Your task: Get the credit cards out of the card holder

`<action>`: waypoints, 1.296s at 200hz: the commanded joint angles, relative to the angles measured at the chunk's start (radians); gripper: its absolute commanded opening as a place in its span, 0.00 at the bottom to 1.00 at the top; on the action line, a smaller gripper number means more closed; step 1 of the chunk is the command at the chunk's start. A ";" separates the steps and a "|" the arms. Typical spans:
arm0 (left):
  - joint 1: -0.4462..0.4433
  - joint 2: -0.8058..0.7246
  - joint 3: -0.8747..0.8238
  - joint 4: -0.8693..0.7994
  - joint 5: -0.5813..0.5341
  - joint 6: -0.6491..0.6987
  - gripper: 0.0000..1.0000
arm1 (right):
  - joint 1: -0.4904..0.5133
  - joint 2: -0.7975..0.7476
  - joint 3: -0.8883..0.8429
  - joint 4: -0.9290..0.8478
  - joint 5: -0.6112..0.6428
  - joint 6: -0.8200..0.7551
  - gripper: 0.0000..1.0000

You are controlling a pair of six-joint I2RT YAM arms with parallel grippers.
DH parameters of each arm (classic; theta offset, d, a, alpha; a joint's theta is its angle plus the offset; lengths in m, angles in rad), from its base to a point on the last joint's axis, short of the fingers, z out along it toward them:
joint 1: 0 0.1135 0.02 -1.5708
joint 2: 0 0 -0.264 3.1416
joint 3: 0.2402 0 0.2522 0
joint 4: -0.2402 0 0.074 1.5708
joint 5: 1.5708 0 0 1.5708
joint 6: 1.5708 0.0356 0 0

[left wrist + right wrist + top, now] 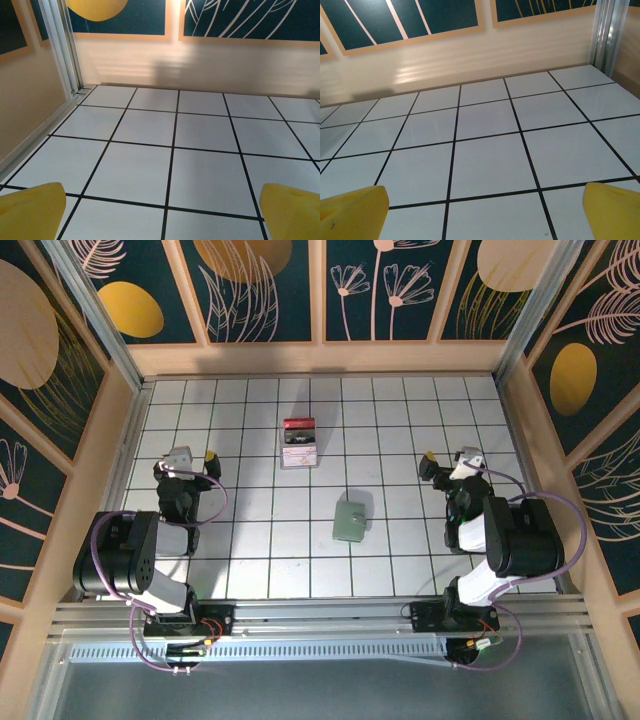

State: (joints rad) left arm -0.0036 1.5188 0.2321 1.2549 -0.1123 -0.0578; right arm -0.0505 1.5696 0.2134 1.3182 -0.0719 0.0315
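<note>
l gripper (195, 457) & r gripper (449, 457) both spread wide, holding nothing. card holder (351, 517) lies btw them, untouched.

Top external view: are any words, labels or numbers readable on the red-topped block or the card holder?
On the red-topped block: possible print on its dark band, too small and blurred to read.
On the card holder: no text visible.
No legible text anywhere.
</note>
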 commanded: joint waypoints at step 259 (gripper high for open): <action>-0.236 -0.555 0.224 -0.964 -0.049 -0.575 0.99 | 0.267 -0.408 0.370 -1.195 0.297 0.298 0.99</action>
State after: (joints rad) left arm -0.1783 1.0096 0.4656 0.3428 -0.1589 -0.5465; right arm 0.1959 1.1847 0.5415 0.3401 0.1883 0.2153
